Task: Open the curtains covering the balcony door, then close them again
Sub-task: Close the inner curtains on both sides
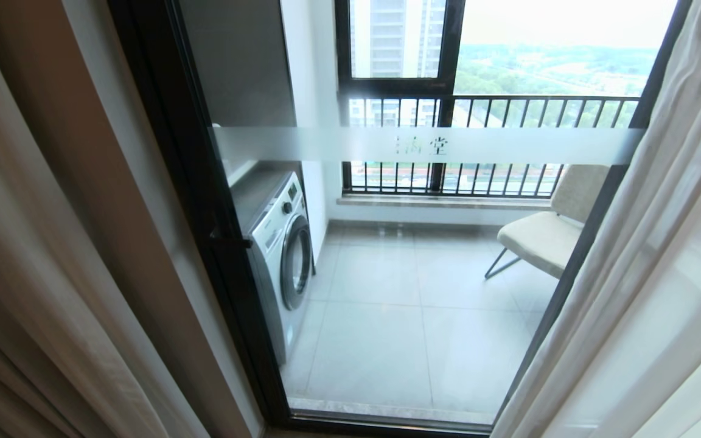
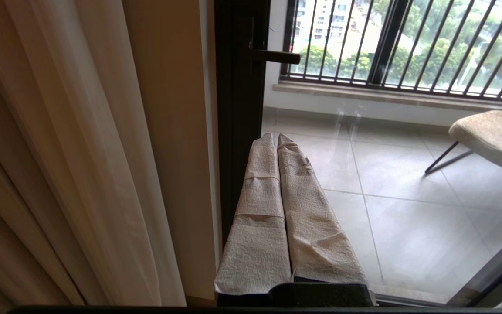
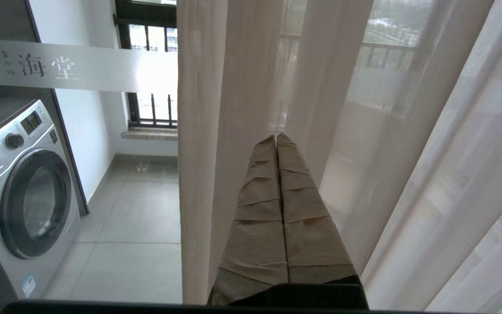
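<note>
Beyond the glass lay a tiled balcony: a washing machine [image 1: 280, 255] at about nine o'clock in the head view, a padded chair [image 1: 548, 228] at three o'clock, and a barred outer window [image 1: 484, 143] at twelve. The balcony door [image 1: 204, 201] stood uncovered through the middle, its frosted band [image 1: 429, 145] crossing the pane. The curtains were parted: the cream opaque curtain [image 1: 40, 255] gathered along the nine o'clock side, the sheer white curtain [image 1: 648, 255] hanging at three o'clock.

Neither arm showed in the head view. In its own wrist view the left end effector [image 2: 277, 136] was clenched on nothing, parked just beside the door frame with the cream drape alongside. The right end effector [image 3: 276, 137] was clenched too, its padded fingers [image 3: 296, 205] pressed together with the tips against the sheer folds (whether any fabric was actually pinched between them I could not tell).

That was the risk, as I judged it. The opening looked done and the closing pull seemed next; if the tips had shut on air or only a thin edge, the sheer would slip free and stay put. A pull that was too sharp or too downward could strain the hanging, or move the sheer alone and leave the cream layer behind.
</note>
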Motion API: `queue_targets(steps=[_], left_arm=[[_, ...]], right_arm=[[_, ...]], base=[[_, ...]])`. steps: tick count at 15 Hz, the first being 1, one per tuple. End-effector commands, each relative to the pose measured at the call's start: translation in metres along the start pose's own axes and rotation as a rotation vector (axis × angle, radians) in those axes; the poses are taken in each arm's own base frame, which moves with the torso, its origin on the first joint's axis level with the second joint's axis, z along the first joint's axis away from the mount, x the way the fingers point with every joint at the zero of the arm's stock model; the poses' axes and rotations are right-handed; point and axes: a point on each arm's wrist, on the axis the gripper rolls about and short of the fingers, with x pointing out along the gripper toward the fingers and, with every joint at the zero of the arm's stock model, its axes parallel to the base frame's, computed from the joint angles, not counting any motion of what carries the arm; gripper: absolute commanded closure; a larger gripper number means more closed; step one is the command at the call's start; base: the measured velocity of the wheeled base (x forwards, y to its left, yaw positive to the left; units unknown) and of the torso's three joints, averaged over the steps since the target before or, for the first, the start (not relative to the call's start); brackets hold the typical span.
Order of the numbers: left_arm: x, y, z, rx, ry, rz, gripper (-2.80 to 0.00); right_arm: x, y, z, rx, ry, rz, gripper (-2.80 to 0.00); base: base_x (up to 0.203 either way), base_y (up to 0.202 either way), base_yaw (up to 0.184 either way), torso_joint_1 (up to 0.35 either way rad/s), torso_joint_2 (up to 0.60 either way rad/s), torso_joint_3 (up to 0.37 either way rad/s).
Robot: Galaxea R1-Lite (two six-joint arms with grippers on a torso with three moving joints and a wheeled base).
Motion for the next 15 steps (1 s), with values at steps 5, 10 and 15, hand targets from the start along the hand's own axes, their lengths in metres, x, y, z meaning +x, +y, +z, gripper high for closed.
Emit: queue_targets(steps=[5,10,15], left_arm=[[0.0,0.0,0.0,0.001,-0.001,0.001,0.0],[0.0,0.0,0.0,-0.001,-0.001,0.001,0.0],[0.0,0.0,0.0,-0.001,-0.001,0.001,0.0]], right_arm=[[-0.071,-0.011,-0.073,-0.01,0.045,0.009,0.0],[-0.086,-0.007,-0.132,0.019,0.221,0.02,0.0],[-0.096,-0.001,-0.151,0.038,0.226,0.141,0.0]], base=[[0.0,0.0,0.0,0.0,0.0,0.0],[0.0,0.0,0.0,0.0,0.0,0.0],[0.0,0.0,0.0,0.0,0.0,0.0]])
